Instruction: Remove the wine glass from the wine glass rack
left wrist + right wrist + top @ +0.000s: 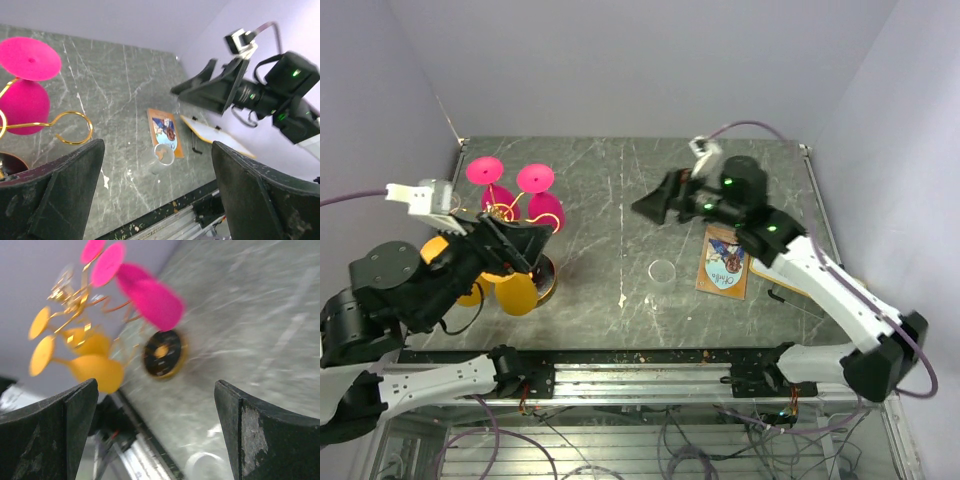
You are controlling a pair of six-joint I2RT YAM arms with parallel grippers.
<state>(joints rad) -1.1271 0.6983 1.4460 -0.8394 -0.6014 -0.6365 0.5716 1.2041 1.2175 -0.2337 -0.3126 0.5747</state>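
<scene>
Wine glass rack (503, 210) beside wide-open left claw (542, 238); right claw (642, 207) equally open.

Seen from above, the left arm (420, 275) hides the post of the rack (548, 284) and parts of the yellow glasses (517, 293). The right wrist view is blurred, smearing rack and glasses. In the left wrist view, the left edge crops a pink glass (22, 107).
</scene>
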